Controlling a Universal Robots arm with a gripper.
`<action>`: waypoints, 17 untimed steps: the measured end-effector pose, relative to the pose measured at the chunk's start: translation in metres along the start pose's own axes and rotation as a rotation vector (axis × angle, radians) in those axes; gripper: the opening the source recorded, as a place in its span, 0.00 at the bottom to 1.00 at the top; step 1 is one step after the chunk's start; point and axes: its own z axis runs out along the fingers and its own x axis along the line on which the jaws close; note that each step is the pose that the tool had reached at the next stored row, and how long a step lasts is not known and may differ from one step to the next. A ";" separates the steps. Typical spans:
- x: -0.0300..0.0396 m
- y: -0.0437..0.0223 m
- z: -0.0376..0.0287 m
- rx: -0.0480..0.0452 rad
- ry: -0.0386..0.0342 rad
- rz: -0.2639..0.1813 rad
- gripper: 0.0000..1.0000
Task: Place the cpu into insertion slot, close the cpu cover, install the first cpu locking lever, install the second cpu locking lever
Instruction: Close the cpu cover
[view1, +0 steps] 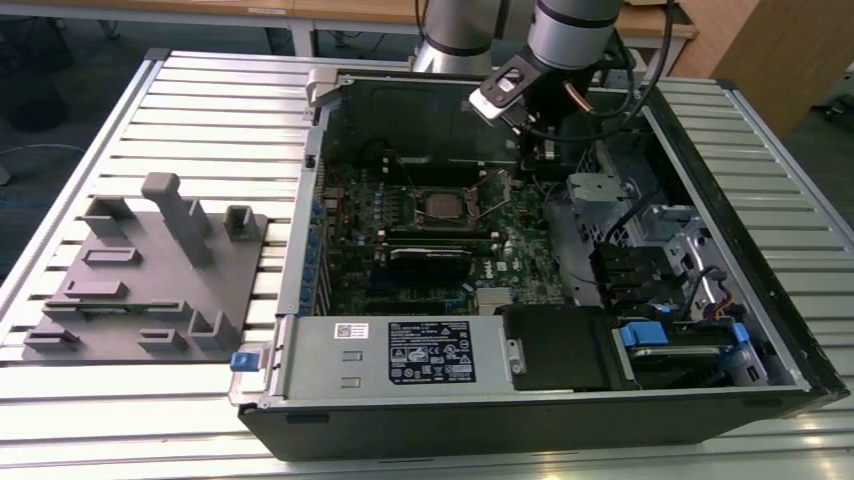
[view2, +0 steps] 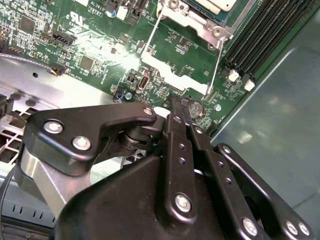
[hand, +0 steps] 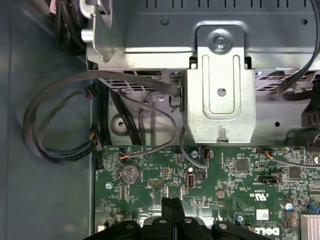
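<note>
Computer case (view1: 534, 420), open, lying on a slatted tabletop (view1: 134, 420).

- Nearest, in the exterior view: a silver labelled power-supply box (view1: 400, 352) along the case's near edge. A grey moulded fixture (view1: 147, 280) lies on the slats at the exterior view's left, apart from the case.
- Middle: the green motherboard (view1: 441, 260). The insertion slot (view1: 442, 226) sits in its upper half. The cpu (view1: 442, 206) lies inside the slot as a dull grey square.
- Socket in the second wrist view: the cpu cover (view2: 186, 14) is a shiny frame with screws, cut off by the picture edge. It appears to lie around the chip, but whether it is fully down is hard to make out.
- Levers: a first wire lever (view2: 151, 35) and a second wire lever (view2: 215, 67) run out from the frame. Whether either is latched cannot be told.
- Beside the socket: black memory slots (view2: 260, 35).
- Hand (view2: 176, 106): fingers pressed together with nothing between them. It is over the board's edge, near a coin cell (view2: 196, 107) and well apart from the socket. Its linkage hides the board below.
- First wrist view: the hand (hand: 171, 202) is cut off by the picture edge. The coin cell (hand: 130, 173) is close by. Past the board are looped cables (hand: 50, 125) and a metal bracket (hand: 220, 90).
- Farthest: the arm (view1: 574, 30) enters over the case's far wall, its lower part lost against the dark interior.
</note>
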 end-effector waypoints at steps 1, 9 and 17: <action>0.0000 0.0000 0.0011 0.0000 -0.0004 0.000 0.10; -0.0002 -0.0002 0.0091 -0.0002 -0.0058 0.003 0.10; -0.0002 -0.0034 0.0094 -0.0003 -0.0069 0.003 0.10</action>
